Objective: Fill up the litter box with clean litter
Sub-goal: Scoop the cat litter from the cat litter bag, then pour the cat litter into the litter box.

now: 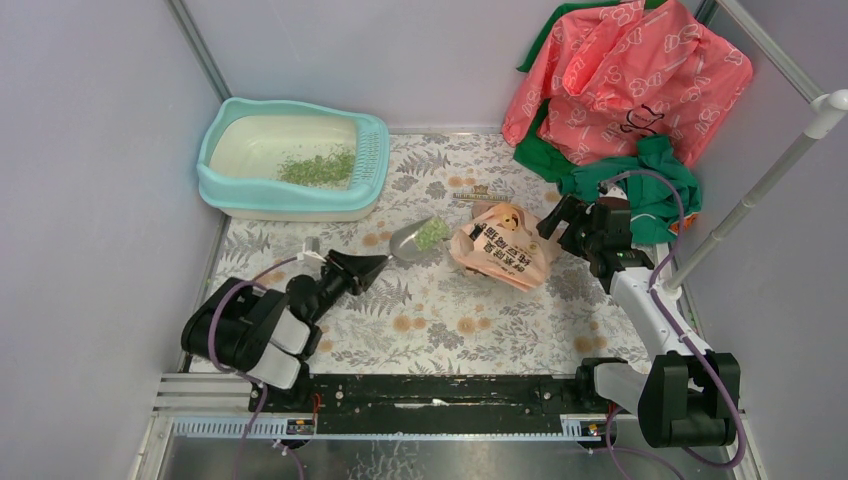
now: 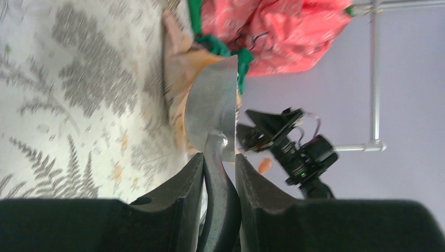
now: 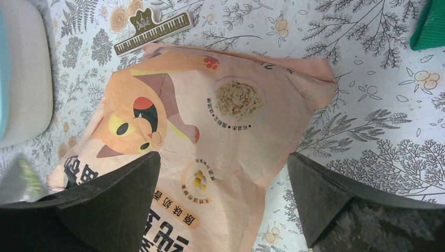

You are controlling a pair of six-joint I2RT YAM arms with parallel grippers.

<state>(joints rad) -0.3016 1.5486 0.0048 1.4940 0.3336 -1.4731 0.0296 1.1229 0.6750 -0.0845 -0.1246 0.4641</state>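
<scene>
The left gripper (image 1: pixel 372 266) pinches the handle of the scoop (image 1: pixel 409 240), loaded with clean litter (image 1: pixel 432 232). The granules are loose and spill readily; keep the scoop level. The litter box (image 1: pixel 292 160) sits far left. The right gripper (image 3: pixel 223 173) hangs spread above the bag (image 3: pixel 210 152).

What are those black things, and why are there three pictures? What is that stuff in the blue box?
The black things are two robot arms. One picture looks down from above; the other two come from little cameras on each arm's wrist. The left end effector is closed on the handle of a grey scoop with green litter in it. The right end effector is wide open and holds nothing; it sits by the orange litter bag, which lies on the flowery table. The blue box is a litter box, and the green bits inside are clean litter. A clip lies near the bag.
</scene>
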